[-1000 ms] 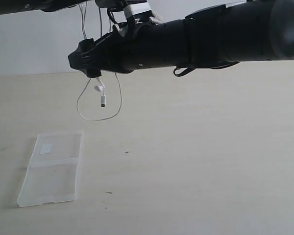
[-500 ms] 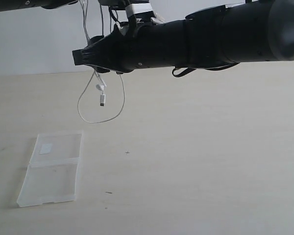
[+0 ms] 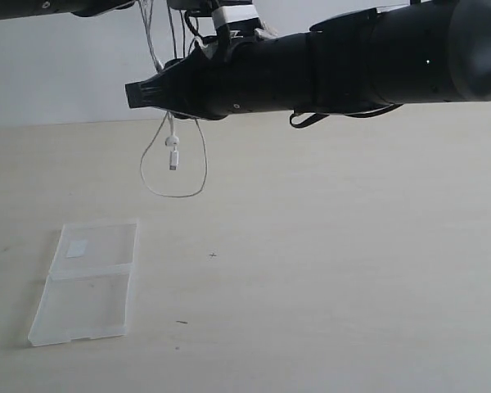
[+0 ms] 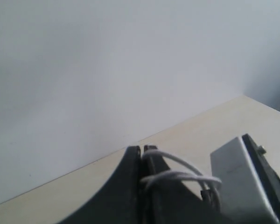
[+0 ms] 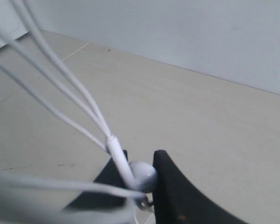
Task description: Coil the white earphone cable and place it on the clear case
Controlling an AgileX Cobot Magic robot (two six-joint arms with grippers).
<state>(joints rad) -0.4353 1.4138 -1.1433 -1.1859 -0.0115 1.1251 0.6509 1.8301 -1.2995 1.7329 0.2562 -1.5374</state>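
Shifted slightly up and to the right, the white earphone cable hangs looped above the table, well apart from the clear case lying open at left. Left gripper jaws are pressed together on cable strands. Right gripper jaws pinch one earbud.

Exterior view: the top edge slices off the white earphone cable above the right gripper. Right wrist view: the nearest strands smear into blur. Left wrist view: the left gripper is cropped by the edge.
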